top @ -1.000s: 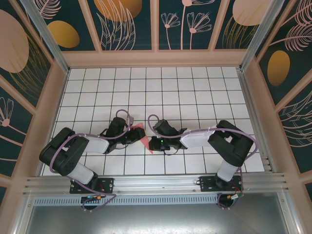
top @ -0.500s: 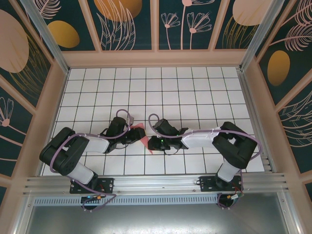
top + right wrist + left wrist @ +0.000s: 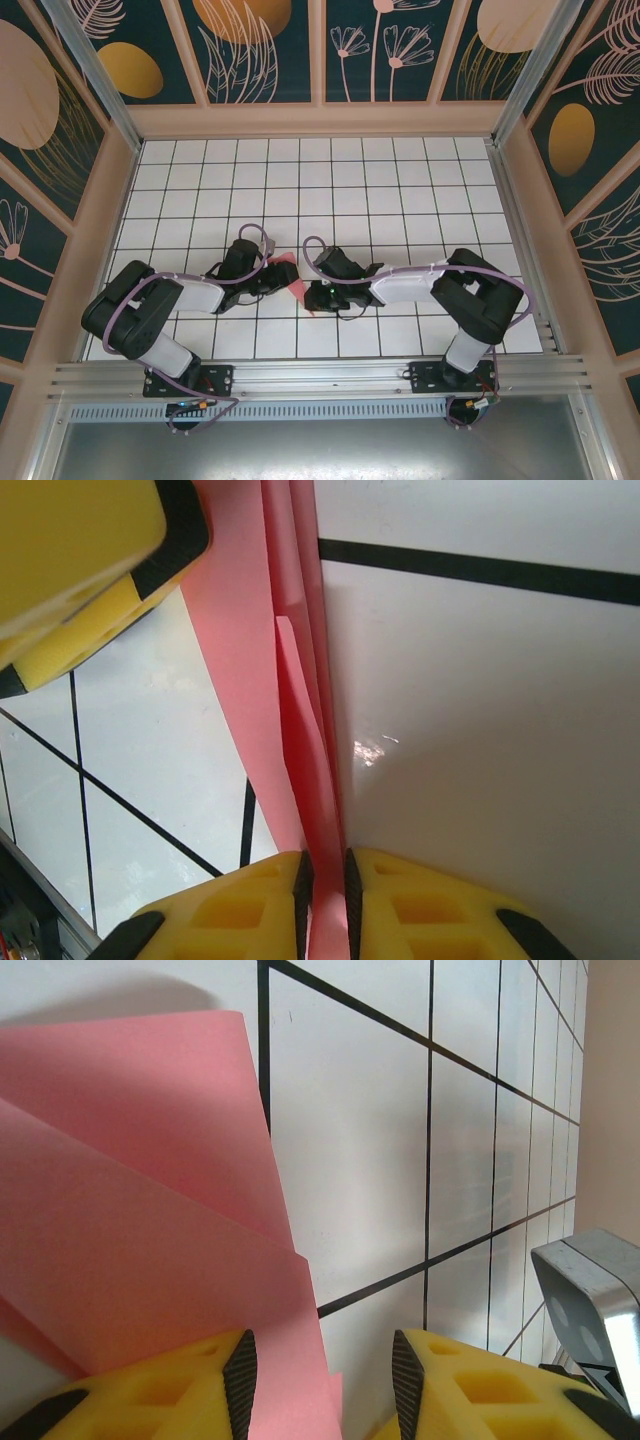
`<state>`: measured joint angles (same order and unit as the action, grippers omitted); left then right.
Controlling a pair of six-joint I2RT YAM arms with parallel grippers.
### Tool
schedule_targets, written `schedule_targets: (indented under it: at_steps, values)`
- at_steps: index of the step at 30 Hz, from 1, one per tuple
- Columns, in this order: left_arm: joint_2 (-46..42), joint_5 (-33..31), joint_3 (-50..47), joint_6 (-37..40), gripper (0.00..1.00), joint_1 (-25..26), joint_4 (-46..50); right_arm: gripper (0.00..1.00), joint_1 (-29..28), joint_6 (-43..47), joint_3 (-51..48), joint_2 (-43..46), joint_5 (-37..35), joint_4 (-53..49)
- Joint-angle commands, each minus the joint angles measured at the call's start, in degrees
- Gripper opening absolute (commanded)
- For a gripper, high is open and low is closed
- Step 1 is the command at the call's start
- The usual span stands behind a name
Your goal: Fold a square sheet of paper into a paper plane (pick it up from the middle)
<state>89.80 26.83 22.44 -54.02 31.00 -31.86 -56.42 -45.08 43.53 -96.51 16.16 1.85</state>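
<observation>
The salmon-pink paper [image 3: 293,281] is folded into a narrow pointed shape with stacked layers and lies on the white grid table between the two grippers. In the right wrist view my right gripper [image 3: 325,865] is slightly open around the folded paper [image 3: 300,730], its pads not pressing the layers together. In the left wrist view my left gripper [image 3: 320,1360] stands open, and the pink flaps [image 3: 130,1220] reach into the gap beside its left finger [image 3: 238,1380]. From above, the left gripper [image 3: 272,278] sits at the paper's left side and the right gripper [image 3: 312,292] at its lower right.
The white tiled table [image 3: 400,190] extends far behind the arms. Patterned walls and an aluminium frame [image 3: 300,378] enclose it. A yellow finger of the left gripper [image 3: 80,560] shows at the top left of the right wrist view, close to the paper.
The right gripper has shifted slightly left and toward the near edge along the paper. The left arm has stayed where it was.
</observation>
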Motion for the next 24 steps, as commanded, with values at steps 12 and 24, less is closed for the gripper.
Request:
schedule_targets:
  at_steps: [12,24]
  values:
    - [5.9,-3.9,0.4,3.2,0.42,0.7,5.8,0.25,-1.1,1.4,1.2,2.4,-0.6,-3.7]
    - [5.6,-3.7,0.5,3.4,0.42,0.7,6.4,0.26,-3.5,3.4,4.8,0.5,-4.6,-9.7]
